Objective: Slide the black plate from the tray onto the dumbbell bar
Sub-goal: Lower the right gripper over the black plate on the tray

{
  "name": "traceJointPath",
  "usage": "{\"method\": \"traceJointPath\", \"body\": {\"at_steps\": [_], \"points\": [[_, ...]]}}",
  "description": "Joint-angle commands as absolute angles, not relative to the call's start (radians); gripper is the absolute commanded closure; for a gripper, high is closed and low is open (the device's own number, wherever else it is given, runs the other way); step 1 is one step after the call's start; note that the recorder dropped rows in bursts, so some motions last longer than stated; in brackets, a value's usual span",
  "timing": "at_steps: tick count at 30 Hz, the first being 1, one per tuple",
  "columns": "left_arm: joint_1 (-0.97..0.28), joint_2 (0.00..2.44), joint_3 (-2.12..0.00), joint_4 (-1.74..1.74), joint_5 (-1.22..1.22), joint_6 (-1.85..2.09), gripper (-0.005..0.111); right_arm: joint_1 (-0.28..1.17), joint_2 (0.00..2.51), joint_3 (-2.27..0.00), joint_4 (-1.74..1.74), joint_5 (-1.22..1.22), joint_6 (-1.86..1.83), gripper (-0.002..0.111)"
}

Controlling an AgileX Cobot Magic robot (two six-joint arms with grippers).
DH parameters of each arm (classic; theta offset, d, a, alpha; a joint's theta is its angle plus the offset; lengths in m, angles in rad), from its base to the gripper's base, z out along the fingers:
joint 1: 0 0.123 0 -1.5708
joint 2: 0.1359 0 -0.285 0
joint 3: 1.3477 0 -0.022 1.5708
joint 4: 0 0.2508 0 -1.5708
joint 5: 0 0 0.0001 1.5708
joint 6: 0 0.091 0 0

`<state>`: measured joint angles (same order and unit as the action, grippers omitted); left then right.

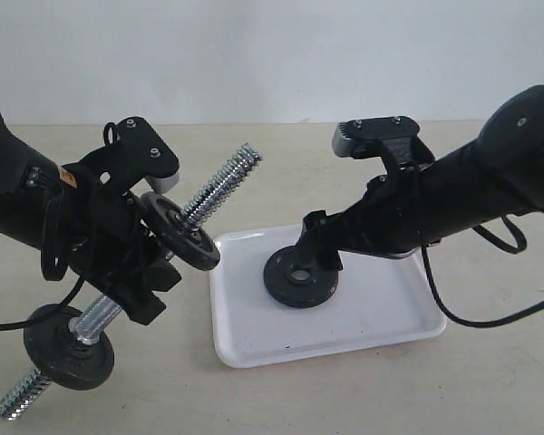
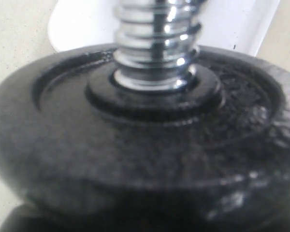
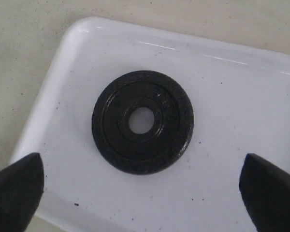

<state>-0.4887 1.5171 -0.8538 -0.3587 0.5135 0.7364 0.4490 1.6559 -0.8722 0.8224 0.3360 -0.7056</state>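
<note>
Black low disc [image 1: 68, 352]: closest to us, on the bottom end of the bar, resting on the table [image 1: 490, 385].
Dumbbell bar [image 1: 222, 188]: shiny rod, tilted. Bottom end is near us. The free screw end points up, toward the far side.
Left gripper [image 1: 131, 276]: closed round the bar's middle & holding it on a slant. We can't see its tips well.
Upper disc [image 1: 177, 234]: on the bar, just above the left gripper.
Tray [image 1: 381, 313]: white, flat on the table, just beside the bar.
Black plate [image 3: 171, 123]: lies flat in the tray, toward the end by the bar. Nothing touches it.
Right gripper [image 3: 142, 186]: hangs over the plate w/ fingers [image 3: 17, 186] wide apart, holding nothing. The plate shows between them.
Step now: we think it's the grab, i.e. lining up over the plate.
Next move: we think go down, pinch the plate by its rim & lift. Then tip it so the hole faces the free screw end, & push it on. The bar must stay steady.
Count: 3 black discs (2 on the bar, 1 in the tray), 1 bar, 1 tray, 2 grippers.
</note>
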Motion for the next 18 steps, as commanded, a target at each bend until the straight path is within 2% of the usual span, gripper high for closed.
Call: {"method": "traceJointPath", "body": {"at_steps": [1,6,13,18], "points": [[-0.493,1.461,-0.894,-0.404,0.409,0.734,0.102,0.452,1.705,-0.917,0.801,0.331,-0.709,0.004],[-0.493,1.461,-0.894,-0.408,0.407,0.734,0.102,0.460,1.809,-0.964,0.789,0.335,-0.709,0.004],[-0.493,1.461,-0.894,-0.410,0.415,0.734,0.102,0.572,1.920,-1.071,0.773,0.309,-0.706,0.004],[-0.493,1.461,-0.894,-0.410,0.421,0.734,0.102,0.581,1.951,-1.084,0.689,0.296,-0.648,0.004]]}}
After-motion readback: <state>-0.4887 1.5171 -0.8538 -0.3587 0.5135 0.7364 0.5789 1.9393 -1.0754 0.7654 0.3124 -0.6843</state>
